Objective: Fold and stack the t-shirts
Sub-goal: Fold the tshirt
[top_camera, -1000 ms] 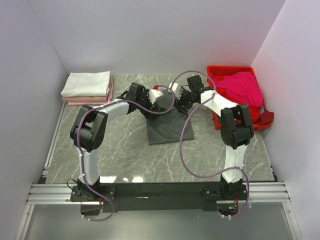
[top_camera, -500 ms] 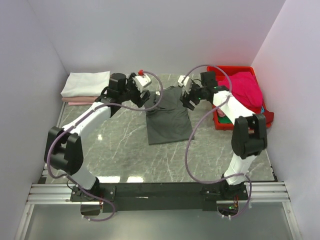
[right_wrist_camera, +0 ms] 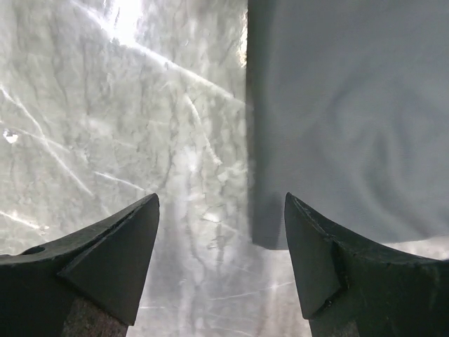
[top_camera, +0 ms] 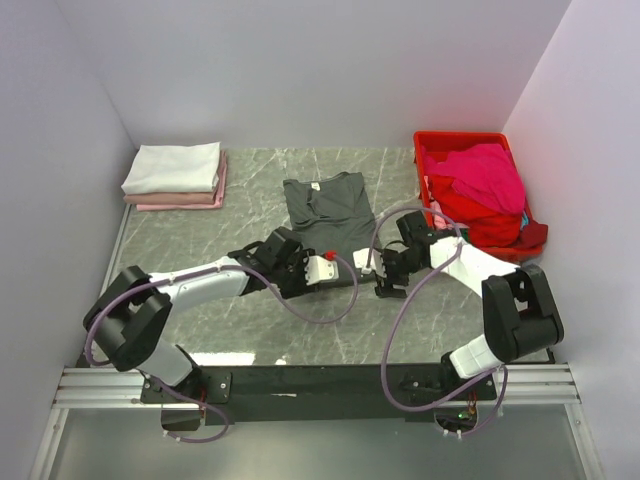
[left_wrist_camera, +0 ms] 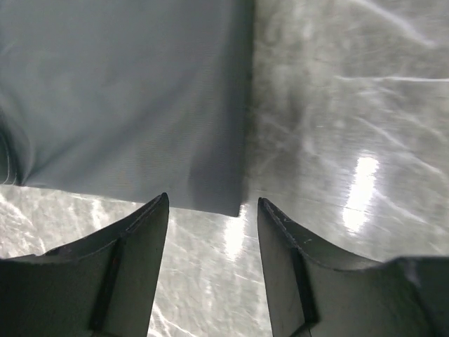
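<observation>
The charcoal-grey t-shirt (top_camera: pixel 328 203) lies spread flat, collar away from the arms, in the middle of the marbled grey table (top_camera: pixel 250 330). The left gripper (left_wrist_camera: pixel 212 202) hangs low over one near corner of its hem, fingers spread and holding nothing. The right gripper (right_wrist_camera: pixel 221 200) hangs over the other near corner, also wide apart and empty. At far left a folded white tee (top_camera: pixel 172 166) sits on folded pale pink ones (top_camera: pixel 185 203). At far right a magenta tee (top_camera: pixel 487 172) is heaped in the red crate (top_camera: pixel 460 137).
</observation>
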{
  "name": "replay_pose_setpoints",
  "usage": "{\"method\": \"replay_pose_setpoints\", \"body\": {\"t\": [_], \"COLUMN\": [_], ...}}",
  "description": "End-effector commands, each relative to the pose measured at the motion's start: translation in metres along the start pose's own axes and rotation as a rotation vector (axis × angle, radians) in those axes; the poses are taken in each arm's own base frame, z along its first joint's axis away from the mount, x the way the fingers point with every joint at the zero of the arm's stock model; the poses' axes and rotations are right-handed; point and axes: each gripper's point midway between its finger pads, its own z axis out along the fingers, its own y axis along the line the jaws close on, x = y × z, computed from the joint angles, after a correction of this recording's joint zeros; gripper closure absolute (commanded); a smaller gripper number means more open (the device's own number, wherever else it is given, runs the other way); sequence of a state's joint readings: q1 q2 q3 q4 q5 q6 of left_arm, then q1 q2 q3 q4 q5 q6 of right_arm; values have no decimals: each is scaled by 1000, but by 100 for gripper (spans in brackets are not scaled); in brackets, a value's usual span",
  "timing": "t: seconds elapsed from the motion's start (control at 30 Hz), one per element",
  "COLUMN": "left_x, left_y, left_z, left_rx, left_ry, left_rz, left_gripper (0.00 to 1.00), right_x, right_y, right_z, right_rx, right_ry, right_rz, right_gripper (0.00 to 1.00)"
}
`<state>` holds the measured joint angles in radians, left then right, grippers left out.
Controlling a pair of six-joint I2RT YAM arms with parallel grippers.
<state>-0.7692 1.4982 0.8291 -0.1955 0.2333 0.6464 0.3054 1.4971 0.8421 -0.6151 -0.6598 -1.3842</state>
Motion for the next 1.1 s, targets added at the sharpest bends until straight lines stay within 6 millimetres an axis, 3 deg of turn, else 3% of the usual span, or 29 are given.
{"method": "replay_pose_setpoints", "body": {"t": [0.0,0.43,0.53,0.6,0.67,0.9,1.07], "left_x": [-8,13,20,23,19,11,7], "left_y": [23,15,20,17,17,10,4], "left_z": [7,34,38,39,39,31,28], "left_rx": [-79,-25,-46,-37,-35,-15,10], "left_ry": [-7,86,125,137,120,70,44], "left_rz": [32,10,-7,-8,-9,-6,-5], "left_gripper": [41,44,58,81,95,99,99], "right_x": [-7,9,13,14,19,21,17], "right_y": [-33,-40,-41,-43,-40,-45,-49], "right_z": [-10,-3,0,2,4,14,19], "right_rx": [159,200,214,222,215,224,256], "right_ry": [7,61,80,94,118,157,186], "right_rz": [-98,-135,-154,-164,-163,-173,-188], "right_gripper": [22,24,24,25,26,31,53]}}
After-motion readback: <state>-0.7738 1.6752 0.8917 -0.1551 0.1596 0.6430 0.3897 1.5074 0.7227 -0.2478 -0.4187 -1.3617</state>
